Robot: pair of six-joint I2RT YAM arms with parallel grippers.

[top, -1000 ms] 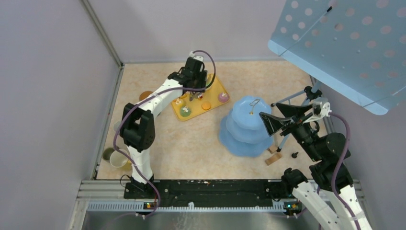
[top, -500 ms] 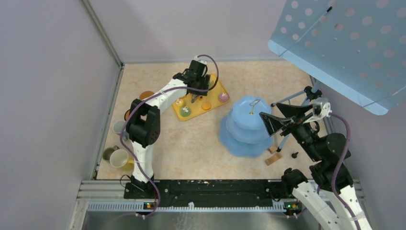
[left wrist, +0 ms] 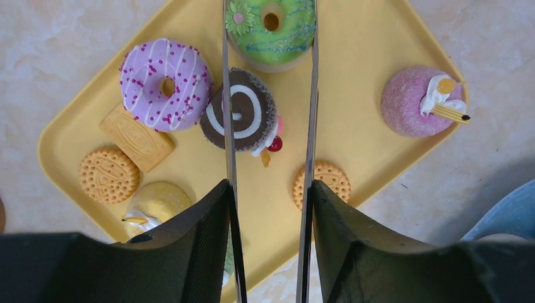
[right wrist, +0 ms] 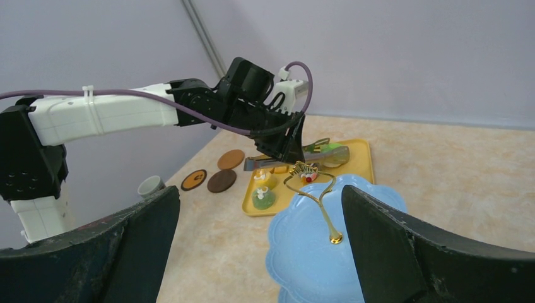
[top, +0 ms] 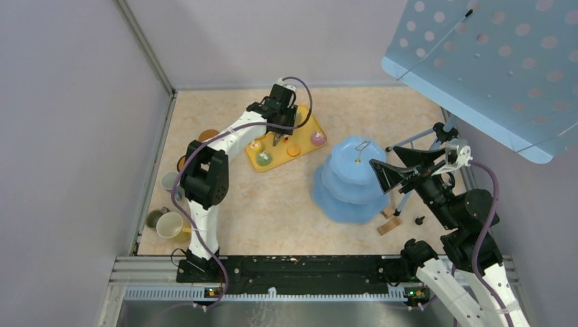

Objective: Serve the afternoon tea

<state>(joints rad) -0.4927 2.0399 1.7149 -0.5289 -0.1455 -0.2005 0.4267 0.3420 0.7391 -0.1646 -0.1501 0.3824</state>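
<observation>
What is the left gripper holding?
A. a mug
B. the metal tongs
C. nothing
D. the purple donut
B: the left gripper is shut on the tongs, whose two blades run out from between its fingers over the tray.

The left arm [top: 235,129] and right arm [top: 470,211] are shelled in white, jointed in black, and trailed by purple cables [right wrist: 38,93]; the left gripper [left wrist: 268,189] is moulded black.

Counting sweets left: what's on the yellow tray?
Purple donut, green donut, chocolate swirl cake, pink cupcake, yellow cupcake, three biscuits; left gripper and tongs cover parts.
</observation>
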